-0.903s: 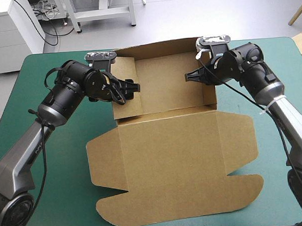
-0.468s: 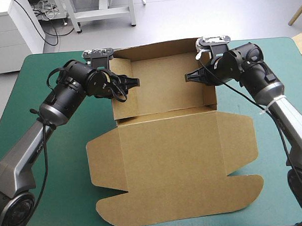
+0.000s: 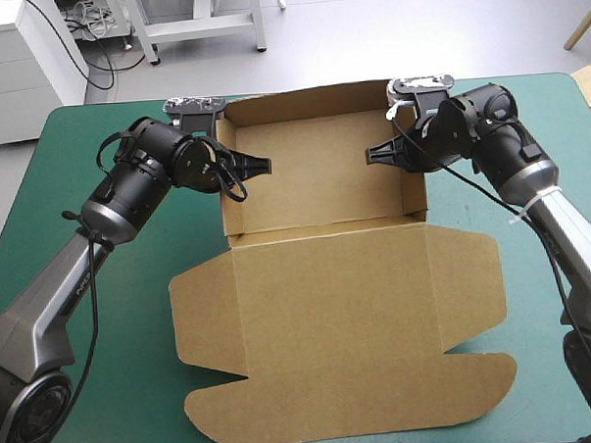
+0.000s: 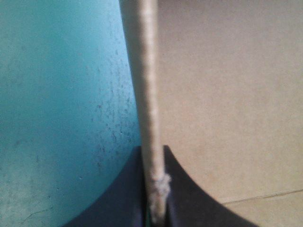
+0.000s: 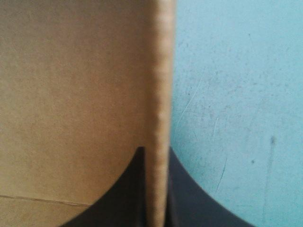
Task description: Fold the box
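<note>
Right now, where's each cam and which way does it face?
High view: above and behind the robot, facing forward-down at the box on the teal-green cover; left arm, right arm show.
Left wrist view: above that wrist, along left jaws shut on the box's left wall.
Right wrist view: same, right jaws shut on the right wall.
Shared: both wrist views see wall edge-on, cover beside.

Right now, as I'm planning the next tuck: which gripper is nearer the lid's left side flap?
Left. The left gripper grips the left wall of the box, just beyond that flap; the right gripper grips the opposite wall, farther off.
</note>
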{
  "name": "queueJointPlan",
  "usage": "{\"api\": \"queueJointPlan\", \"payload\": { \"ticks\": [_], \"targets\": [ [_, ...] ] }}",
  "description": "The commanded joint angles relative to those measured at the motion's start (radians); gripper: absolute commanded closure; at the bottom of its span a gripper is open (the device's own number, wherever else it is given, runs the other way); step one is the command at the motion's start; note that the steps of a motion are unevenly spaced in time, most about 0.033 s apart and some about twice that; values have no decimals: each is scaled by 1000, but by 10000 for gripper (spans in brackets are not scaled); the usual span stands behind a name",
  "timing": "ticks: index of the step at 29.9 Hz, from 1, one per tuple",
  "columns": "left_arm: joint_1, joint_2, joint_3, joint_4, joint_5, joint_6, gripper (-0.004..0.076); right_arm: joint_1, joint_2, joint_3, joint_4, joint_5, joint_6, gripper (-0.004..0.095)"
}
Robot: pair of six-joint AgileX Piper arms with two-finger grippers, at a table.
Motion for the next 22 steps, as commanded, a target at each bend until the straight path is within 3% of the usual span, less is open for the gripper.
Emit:
{"api": "queueJointPlan", "payload": {
  "ticks": [1,8,13,22],
  "targets": [
    [-8,-3,-40,-39,-22,37,731,1,-40,-35,82,-13,-9,923],
    [-8,123,-66,-52,88,51,731,1,26,-32,94,22,-9,923],
    [-6,182,-68,-57,121,63,731,1,106,-32,90,83,-19,923],
    [36,255,-73,-132,185,72,731,1,187,-31,80,95,-27,924]
  ]
}}
